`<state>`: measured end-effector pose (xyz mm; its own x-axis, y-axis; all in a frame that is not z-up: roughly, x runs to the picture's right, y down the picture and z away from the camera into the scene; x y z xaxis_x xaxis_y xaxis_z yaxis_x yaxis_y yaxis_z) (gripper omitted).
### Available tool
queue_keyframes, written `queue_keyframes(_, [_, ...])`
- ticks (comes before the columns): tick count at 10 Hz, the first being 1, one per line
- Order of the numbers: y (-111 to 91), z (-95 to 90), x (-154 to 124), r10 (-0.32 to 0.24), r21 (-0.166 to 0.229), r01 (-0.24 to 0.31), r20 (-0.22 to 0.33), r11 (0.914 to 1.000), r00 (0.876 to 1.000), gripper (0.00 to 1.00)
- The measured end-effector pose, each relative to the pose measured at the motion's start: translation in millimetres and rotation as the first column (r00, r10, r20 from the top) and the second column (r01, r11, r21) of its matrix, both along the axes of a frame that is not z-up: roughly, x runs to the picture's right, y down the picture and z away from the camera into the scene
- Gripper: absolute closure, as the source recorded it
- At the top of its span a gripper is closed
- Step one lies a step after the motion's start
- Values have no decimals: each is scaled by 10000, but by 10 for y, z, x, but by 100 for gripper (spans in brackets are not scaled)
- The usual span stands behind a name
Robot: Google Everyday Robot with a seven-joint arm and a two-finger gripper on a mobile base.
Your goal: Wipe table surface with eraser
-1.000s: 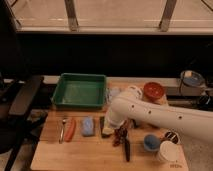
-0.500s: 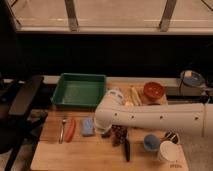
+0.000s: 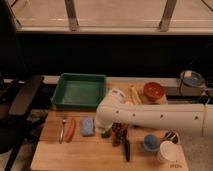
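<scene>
My white arm reaches in from the right and bends down over the middle of the wooden table surface point(image 3: 100, 155). The gripper point(image 3: 111, 133) is low over the board, just right of a pale blue block point(image 3: 87, 126) and left of a black-handled knife point(image 3: 126, 148). A dark shape sits at the gripper's tip, and I cannot tell it apart from the gripper. The eraser does not show on its own; it is hidden by the arm or the gripper.
A green tray point(image 3: 80, 91) stands at the back left. An orange item point(image 3: 70, 129) and a fork point(image 3: 62, 131) lie left of the blue block. A red bowl point(image 3: 153, 90) is at the back right, with a blue cup point(image 3: 150, 142) and a white cup point(image 3: 166, 150) at the front right.
The arm has swung left across the board, and the gripper has moved left with it, closer to the pale blue block. Nothing else has moved.
</scene>
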<state>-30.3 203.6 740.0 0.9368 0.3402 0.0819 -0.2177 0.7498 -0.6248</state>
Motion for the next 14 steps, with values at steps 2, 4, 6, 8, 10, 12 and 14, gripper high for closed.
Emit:
queue_keyframes(2, [26, 216, -20, 429, -462, -415, 305, 9981, 9986, 60])
queue_keyframes(4, [2, 265, -11, 706, -594, -685, 337, 9959, 9969, 58])
queue_keyframes(6, [-28, 276, -6, 827, -586, -810, 282, 9950, 9962, 58])
queue_keyframes(8, [-65, 265, 26, 959, -510, -949, 165, 9942, 9953, 51])
queue_keyframes(10, [-91, 281, 63, 1134, -500, -1130, 45, 9923, 9935, 29])
queue_keyframes(12, [-81, 344, 73, 1283, -576, -1284, -46, 9900, 9917, 22])
queue_keyframes(14, [-92, 406, 74, 1379, -605, -1385, -146, 9885, 9903, 22])
